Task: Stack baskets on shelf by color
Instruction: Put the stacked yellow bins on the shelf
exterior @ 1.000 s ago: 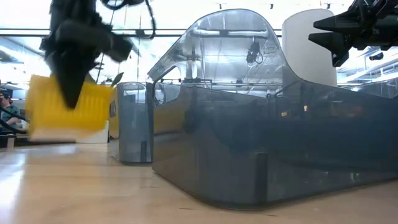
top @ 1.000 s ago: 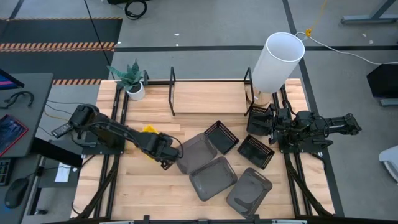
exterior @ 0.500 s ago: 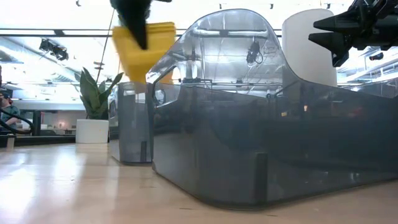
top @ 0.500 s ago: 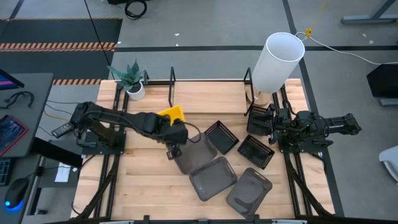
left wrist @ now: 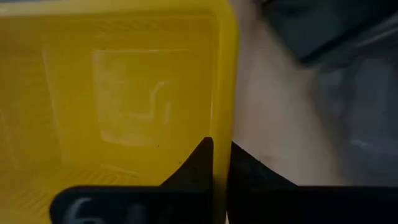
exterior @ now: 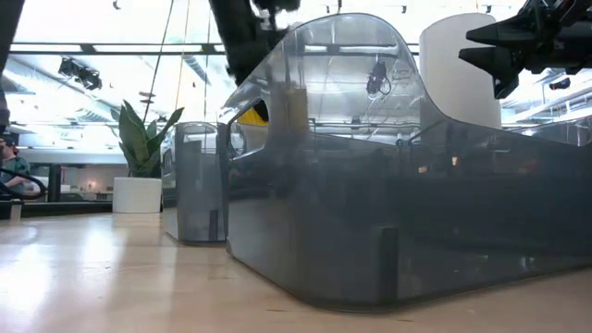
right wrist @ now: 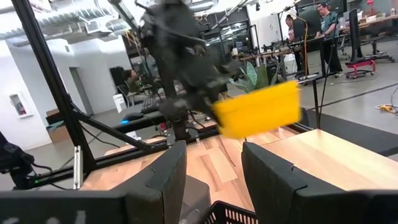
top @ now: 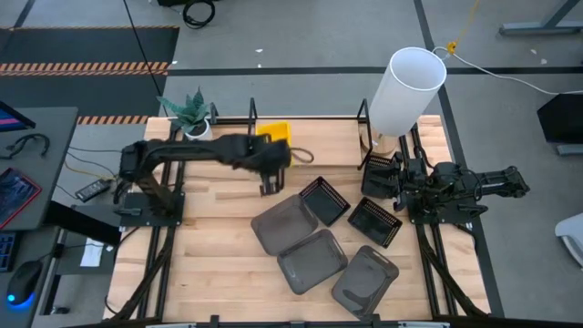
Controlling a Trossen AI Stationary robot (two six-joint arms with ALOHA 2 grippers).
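My left gripper [top: 272, 146] is shut on a yellow basket [top: 274, 133] and holds it up over the black wire shelf [top: 305, 119] at the table's far side, just right of the left divider. The basket also shows in the right wrist view [right wrist: 258, 111]. Three dark grey baskets [top: 287, 221] [top: 311, 260] [top: 364, 278] and three black mesh baskets [top: 323, 199] [top: 375, 221] lie on the table. My right gripper [right wrist: 214, 180] is open and empty at the table's right side, above a black mesh basket [right wrist: 233, 214]. My left gripper holds the yellow basket by one side wall, at its rim [left wrist: 224, 127]. The wall is pinched between the two fingers [left wrist: 200, 163], one inside the basket and one outside. The basket is lifted clear of the table.
A tall white cylinder [top: 405, 91] stands at the shelf's right end and a potted plant [top: 191, 117] at its left end. Bare tabletop [top: 219, 255] lies at the near left. In the low view a grey basket [exterior: 388, 203] fills the foreground.
My left gripper has risen from the table's left middle and swung toward the right and the far edge, up to the shelf, staying shut. The yellow basket has gone with it, lifted clear of the table. My right arm has kept still.
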